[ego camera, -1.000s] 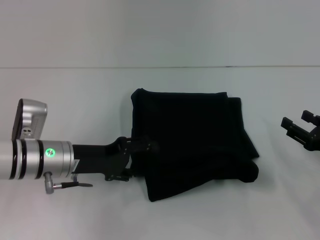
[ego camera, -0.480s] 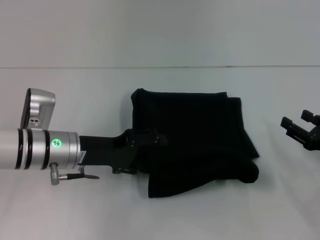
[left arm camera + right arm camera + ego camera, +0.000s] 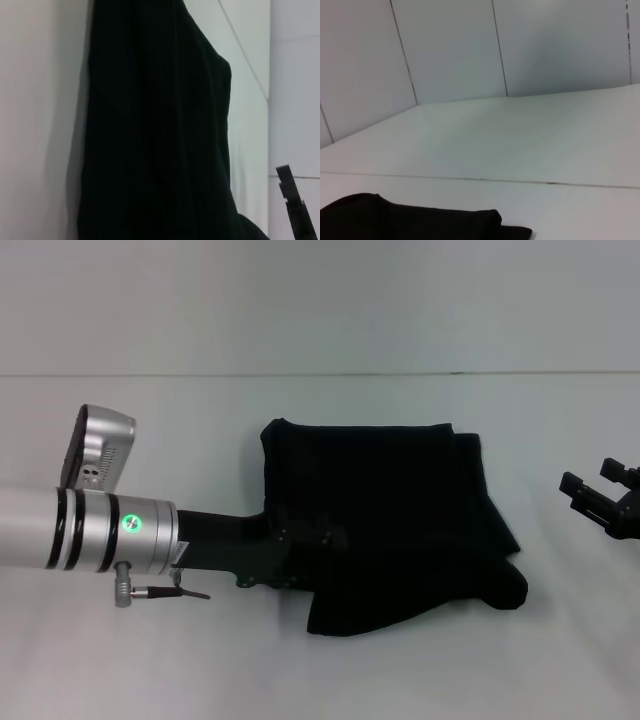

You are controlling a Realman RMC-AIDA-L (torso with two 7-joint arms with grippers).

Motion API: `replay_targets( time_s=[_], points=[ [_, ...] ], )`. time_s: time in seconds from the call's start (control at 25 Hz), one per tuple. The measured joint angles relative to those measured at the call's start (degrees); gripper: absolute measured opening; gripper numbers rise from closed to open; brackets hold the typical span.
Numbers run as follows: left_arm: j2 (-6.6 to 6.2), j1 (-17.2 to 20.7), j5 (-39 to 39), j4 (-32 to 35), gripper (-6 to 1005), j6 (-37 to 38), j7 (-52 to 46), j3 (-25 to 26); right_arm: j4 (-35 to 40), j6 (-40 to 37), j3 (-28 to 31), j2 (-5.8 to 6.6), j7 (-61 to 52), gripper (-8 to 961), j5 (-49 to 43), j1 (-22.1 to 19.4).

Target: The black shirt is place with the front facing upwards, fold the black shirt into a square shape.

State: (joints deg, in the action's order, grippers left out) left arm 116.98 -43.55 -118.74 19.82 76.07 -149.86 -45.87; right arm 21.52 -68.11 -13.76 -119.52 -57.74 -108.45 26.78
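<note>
I see soft, even light from above on the white surface (image 3: 300,680), with no glare. The black shirt (image 3: 385,510) is so dark that its folds hardly show. Its shadow in my left wrist view is faint and blurred.

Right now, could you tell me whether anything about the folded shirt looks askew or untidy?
Yes. The black shirt is not square: its near edge slants and a lump of fabric bulges out at the near right corner. The left gripper is at its left edge; the right gripper waits apart at the right.
</note>
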Motion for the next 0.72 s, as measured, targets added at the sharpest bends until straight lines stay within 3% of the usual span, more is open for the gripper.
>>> replay_targets(
  time_s=[0.36, 0.56, 0.72],
  points=[
    [0.07, 0.2, 0.0, 0.1, 456, -0.9, -0.1, 0.0, -0.1, -0.4, 0.0, 0.0, 0.0, 718, 0.0, -0.2],
    [0.08, 0.4, 0.5, 0.1, 188, -0.9, 0.0, 0.6, -0.1, -0.4, -0.1, 0.0, 0.0, 718, -0.1, -0.1],
    [0.08, 0.1, 1.4, 0.4, 109, -0.4, 0.0, 0.7, -0.1, -0.4, -0.1, 0.0, 0.0, 717, -0.1, -0.1]
  ],
)
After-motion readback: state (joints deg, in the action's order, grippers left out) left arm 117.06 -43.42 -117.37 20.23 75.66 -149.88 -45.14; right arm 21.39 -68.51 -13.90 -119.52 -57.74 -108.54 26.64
